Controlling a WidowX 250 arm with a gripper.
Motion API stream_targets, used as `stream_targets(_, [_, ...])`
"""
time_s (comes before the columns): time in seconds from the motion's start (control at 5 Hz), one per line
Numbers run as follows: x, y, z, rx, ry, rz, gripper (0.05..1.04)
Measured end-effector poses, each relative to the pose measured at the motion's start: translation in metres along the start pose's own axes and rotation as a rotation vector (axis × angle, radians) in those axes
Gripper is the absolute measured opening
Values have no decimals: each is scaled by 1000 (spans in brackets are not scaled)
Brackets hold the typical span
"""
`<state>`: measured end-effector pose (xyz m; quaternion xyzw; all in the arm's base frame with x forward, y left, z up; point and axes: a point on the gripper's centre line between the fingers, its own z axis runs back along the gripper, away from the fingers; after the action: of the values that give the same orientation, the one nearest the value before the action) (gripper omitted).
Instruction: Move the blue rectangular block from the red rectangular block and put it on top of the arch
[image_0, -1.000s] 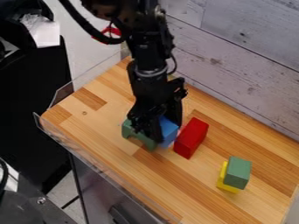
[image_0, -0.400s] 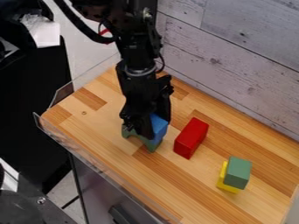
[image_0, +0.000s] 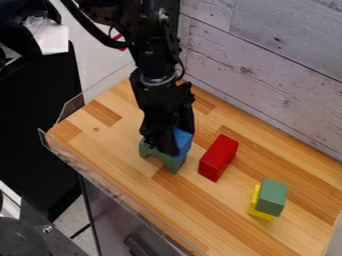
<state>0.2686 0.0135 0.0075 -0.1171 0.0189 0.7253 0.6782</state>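
Camera view, nearest first: on the bench (image_0: 200, 215), see yellow block (image_0: 259, 214) with green block (image_0: 272, 197) on top, both best left alone. Farther in, find red block (image_0: 218, 157), apart from the arch (image_0: 174, 164). Then note the arch, standing on the bench with opening toward the near edge. Over its right-hand end in view, find blue block (image_0: 184, 140), clear of red block and partly hidden by the claw (image_0: 167, 149). Looks gripped, with the claw closed on blue block; cannot tell whether touching the arch or just above it. Expect a light, stiff piece, probably painted wood: not fragile, no give when squeezed, but smooth enough to slip or turn if pinched near an edge. Best held by two opposite flat sides, high up and near the middle, leaving the underside free to settle on the arch. Needs centring over the span and lowering level before release; let go off-centre, could tip off or nudge the light arch aside.
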Motion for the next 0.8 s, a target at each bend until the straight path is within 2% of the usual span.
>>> stream_targets(0.8, [3, 2, -4, 3, 2, 26, 571])
